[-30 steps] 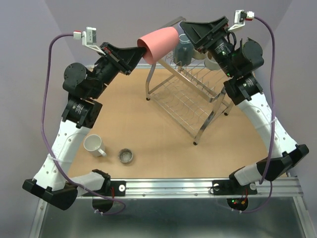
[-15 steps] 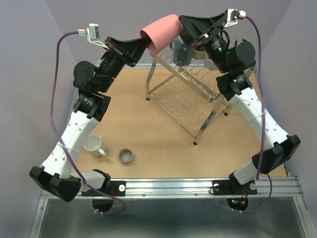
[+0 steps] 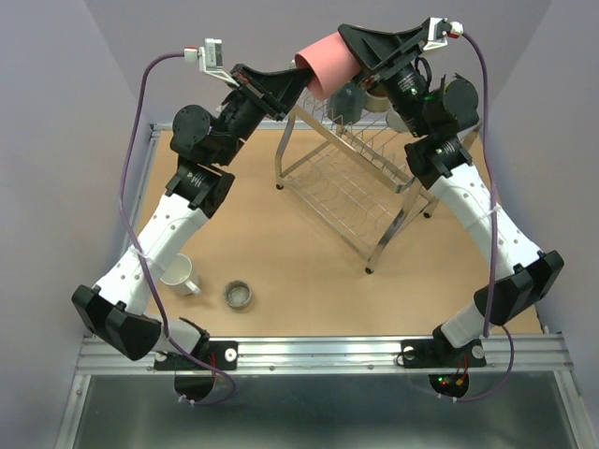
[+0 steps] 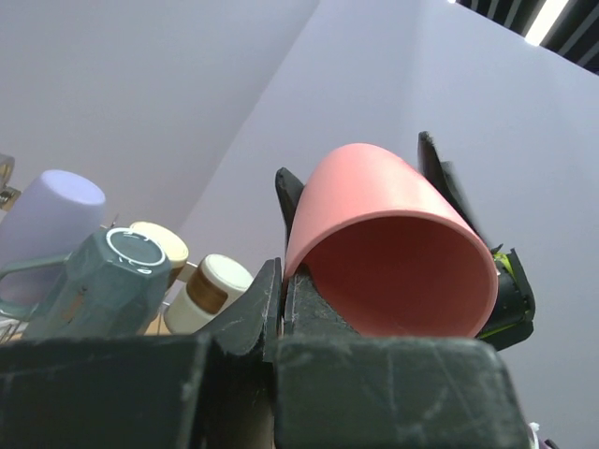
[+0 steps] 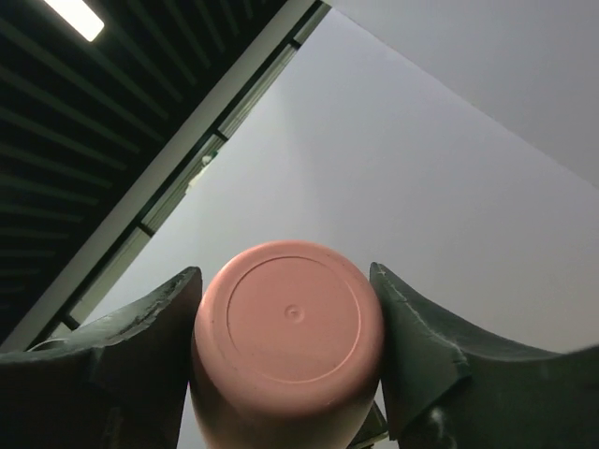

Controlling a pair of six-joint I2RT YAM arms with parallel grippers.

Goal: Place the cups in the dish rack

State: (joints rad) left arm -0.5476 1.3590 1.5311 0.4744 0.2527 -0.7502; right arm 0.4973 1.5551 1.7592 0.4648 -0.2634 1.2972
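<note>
Pale lilac walls close in a tan wooden tabletop, where the large chrome wire dish rack stands on bent legs. High above the rack's far end, a tapered pink cup lies on its side in mid-air between both arms. The left gripper is clamped on the cup's rim, one finger inside the mouth and one outside. The right gripper straddles the cup's closed base, and its fingers press against both sides. At the rack's far end sit a dark grey-teal faceted mug, a lavender cup and a cream-and-brown cup. Well to the near left of the rack, a white handled mug and a short shiny metal cup stand on the table, near each other.
</note>
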